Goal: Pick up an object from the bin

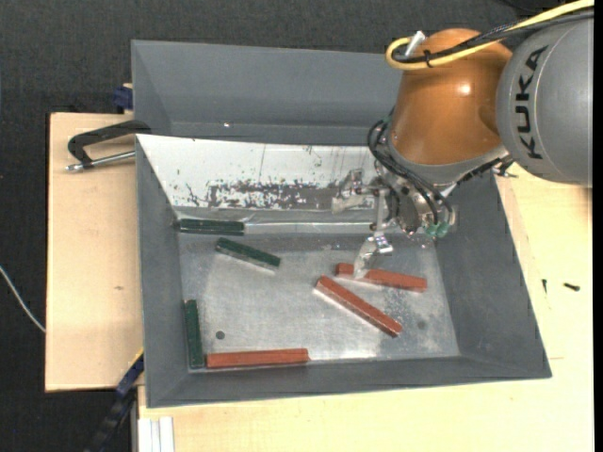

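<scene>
End effector (pixel 378 245) hangs in the right half of the grey metal bin (pixel 490 281), under the arm's orange cover (pixel 445 102), close to the back wall. Released or clenched? Cannot tell from here. Just below its tip lies a short red bar (pixel 388 278), its left end nearest the tool, running almost level across the floor. Just in front of that, a longer red bar (pixel 358 307) slants down to the right, nearly touching it. A third red bar (pixel 256 357) rests along the front wall. So three red. Green bars, three as well: one (pixel 211 225) at the back left, one (pixel 247 253) tilted just beside it, one (pixel 192 332) upright along the left wall.
</scene>
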Robot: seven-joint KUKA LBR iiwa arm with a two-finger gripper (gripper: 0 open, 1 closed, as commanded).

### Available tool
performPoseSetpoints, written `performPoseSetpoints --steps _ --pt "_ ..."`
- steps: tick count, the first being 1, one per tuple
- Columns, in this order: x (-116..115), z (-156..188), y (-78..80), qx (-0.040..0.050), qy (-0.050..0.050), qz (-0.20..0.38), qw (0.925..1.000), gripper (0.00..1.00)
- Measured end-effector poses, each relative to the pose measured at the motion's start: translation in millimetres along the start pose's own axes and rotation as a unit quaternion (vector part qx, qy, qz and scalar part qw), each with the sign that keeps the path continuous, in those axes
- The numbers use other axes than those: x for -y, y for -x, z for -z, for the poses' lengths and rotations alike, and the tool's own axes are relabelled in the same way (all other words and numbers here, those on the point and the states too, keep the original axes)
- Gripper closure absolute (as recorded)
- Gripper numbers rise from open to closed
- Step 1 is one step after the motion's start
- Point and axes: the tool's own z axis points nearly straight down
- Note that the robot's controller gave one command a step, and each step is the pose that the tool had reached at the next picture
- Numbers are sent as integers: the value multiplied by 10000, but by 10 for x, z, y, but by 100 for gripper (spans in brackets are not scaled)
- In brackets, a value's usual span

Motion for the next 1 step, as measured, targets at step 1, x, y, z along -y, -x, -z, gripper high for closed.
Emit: performPoseSetpoints --steps 1 --pt "157 -331 -73 87 -7 -229 9997 0"
